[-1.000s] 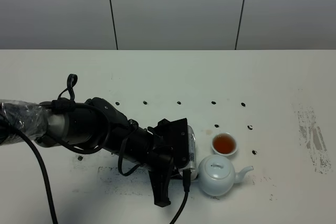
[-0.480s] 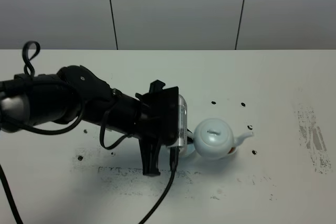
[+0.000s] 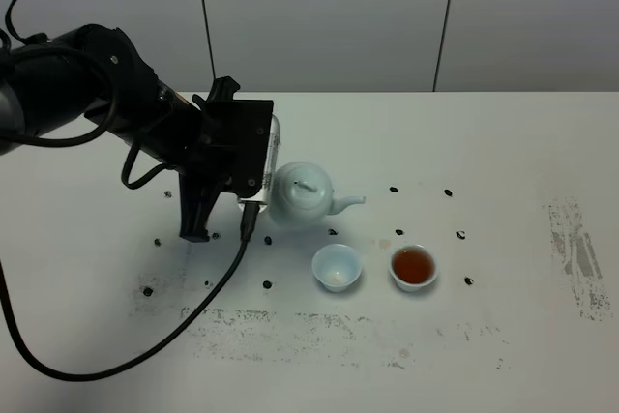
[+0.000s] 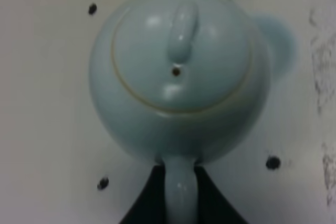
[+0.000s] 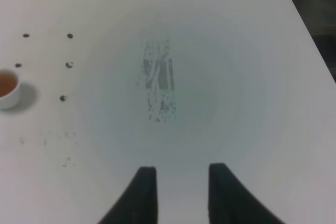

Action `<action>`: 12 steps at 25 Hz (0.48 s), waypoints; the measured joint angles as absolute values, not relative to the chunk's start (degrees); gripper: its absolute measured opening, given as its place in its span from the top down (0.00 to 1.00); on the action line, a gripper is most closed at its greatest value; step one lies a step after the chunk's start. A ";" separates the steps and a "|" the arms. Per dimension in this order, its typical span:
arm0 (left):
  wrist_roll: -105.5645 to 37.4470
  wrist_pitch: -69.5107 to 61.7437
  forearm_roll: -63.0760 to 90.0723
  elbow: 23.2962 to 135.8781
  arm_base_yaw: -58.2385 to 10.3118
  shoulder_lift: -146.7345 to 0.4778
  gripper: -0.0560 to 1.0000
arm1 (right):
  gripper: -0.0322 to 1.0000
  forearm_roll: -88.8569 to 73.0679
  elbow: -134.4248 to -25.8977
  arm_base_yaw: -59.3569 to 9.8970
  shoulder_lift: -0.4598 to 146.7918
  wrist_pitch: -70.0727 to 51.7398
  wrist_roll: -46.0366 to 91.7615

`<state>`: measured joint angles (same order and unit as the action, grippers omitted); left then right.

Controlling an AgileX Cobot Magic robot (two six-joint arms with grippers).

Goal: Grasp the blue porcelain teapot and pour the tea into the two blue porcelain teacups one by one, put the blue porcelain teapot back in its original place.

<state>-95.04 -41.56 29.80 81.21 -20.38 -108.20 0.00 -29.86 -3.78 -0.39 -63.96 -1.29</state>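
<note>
Left tool point(image 4: 181, 184) pinches the loop handle of the blue porcelain teapot point(image 3: 302, 191), apparently raised off the bench point(image 3: 503, 142) near the empty teacup point(image 3: 338, 267); glazed, slippery, brittle, probably liquid-heavy, so the handle is judged the soundest hold.

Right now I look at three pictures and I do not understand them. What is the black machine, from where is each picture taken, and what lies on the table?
It is a robot with two arms, each ending in a gripper. The wide picture comes from a camera mounted high; the other two from cameras on the wrists. On the white table stand an empty teacup and a teacup with tea. The left gripper is shut on the handle of the blue teapot. The right gripper is open, holding nothing.
</note>
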 joint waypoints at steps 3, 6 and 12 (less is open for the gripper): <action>-98.45 -44.07 27.28 82.99 -19.04 -109.95 0.88 | 0.75 0.00 -29.86 -3.78 -0.39 -64.02 -1.29; -101.45 -44.33 25.48 83.77 -18.53 -111.09 0.88 | 0.75 0.00 -29.86 -3.78 -0.39 -64.02 -1.29; -103.98 -42.69 23.23 83.84 -18.51 -112.11 0.88 | 0.75 0.00 -29.86 -3.78 -0.39 -63.97 -1.29</action>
<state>-103.98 -42.69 23.23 83.84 -18.51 -112.11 0.00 -29.86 -3.78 -0.39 -63.97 -1.29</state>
